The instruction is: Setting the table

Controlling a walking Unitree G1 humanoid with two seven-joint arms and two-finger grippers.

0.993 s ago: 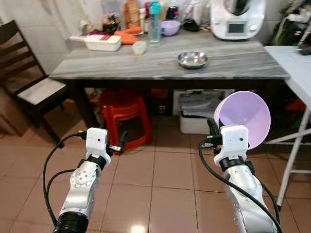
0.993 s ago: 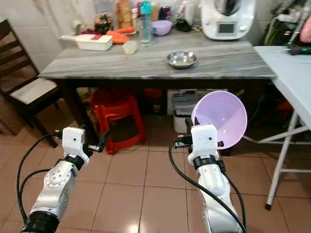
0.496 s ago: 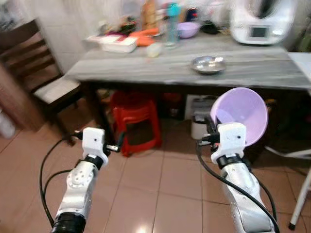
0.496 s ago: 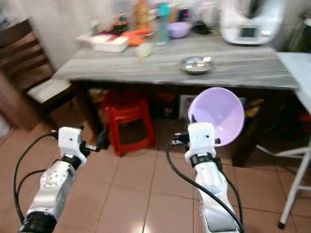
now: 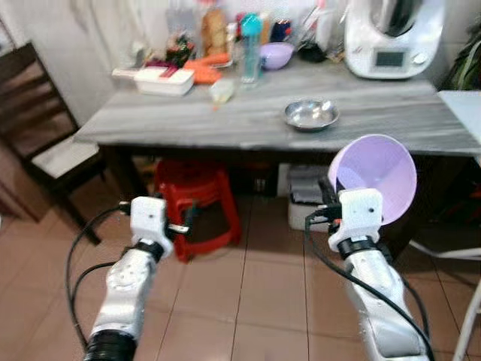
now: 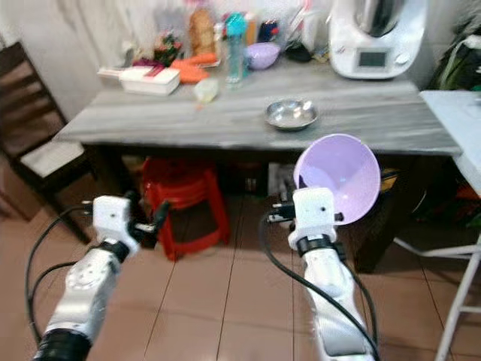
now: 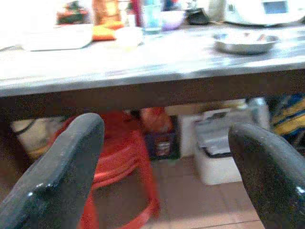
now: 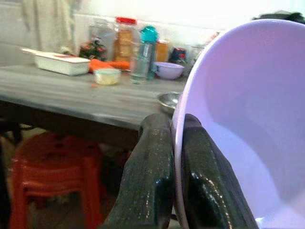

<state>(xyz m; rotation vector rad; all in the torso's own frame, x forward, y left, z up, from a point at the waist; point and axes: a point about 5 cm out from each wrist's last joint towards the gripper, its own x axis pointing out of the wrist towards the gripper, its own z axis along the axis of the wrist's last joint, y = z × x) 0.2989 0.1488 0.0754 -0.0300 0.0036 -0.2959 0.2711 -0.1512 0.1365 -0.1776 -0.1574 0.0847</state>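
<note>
A large lilac bowl (image 5: 379,180) is held tilted in front of the grey table (image 5: 188,120), its rim pinched by my right gripper (image 8: 174,157), which is shut on it. My left gripper (image 7: 167,157) hangs open and holds nothing, low before the table's front edge. On the table sit a steel dish (image 5: 310,114), a small pale cup (image 5: 220,91), a white rectangular container (image 5: 159,80), a smaller lilac bowl (image 5: 275,54) and a blue-capped bottle (image 5: 249,45).
A white kitchen machine (image 5: 391,37) stands at the table's back right. Under the table are a red plastic stool (image 5: 197,197) and a white box (image 5: 307,203). A dark wooden chair (image 5: 45,143) is on the left, a white folding table (image 6: 458,113) on the right.
The camera has swung and is still moving, so the whole scene shifted; the table looks a little nearer. The right gripper keeps its hold on the lilac bowl and the left gripper stays open.
</note>
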